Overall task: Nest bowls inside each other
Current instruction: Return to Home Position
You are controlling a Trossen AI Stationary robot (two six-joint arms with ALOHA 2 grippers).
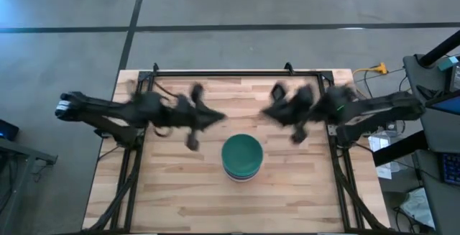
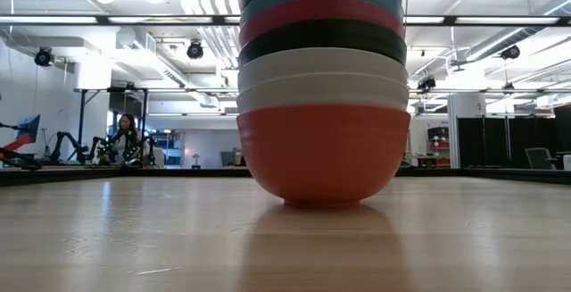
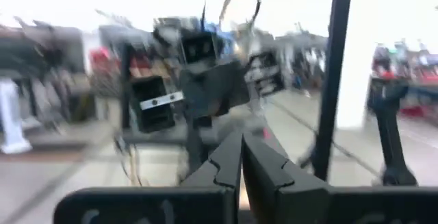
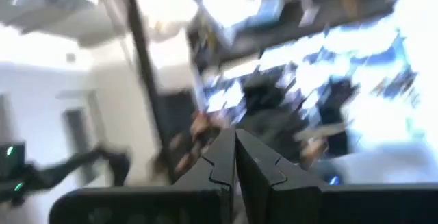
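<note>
The bowls stand nested in one stack near the middle of the table, a dark teal bowl on top. In the low view the stack rests on its orange bottom bowl, with two white, a black, a magenta and a turquoise bowl above it. My left gripper hangs above the table, slightly to the left of the stack, shut and empty; its fingers meet in the left wrist view. My right gripper hangs slightly to the right of the stack, shut and empty, as the right wrist view shows.
A dark metal frame runs along the table's far edge and down both sides. Bare wood lies in front of the stack. A person sits far off in the room behind.
</note>
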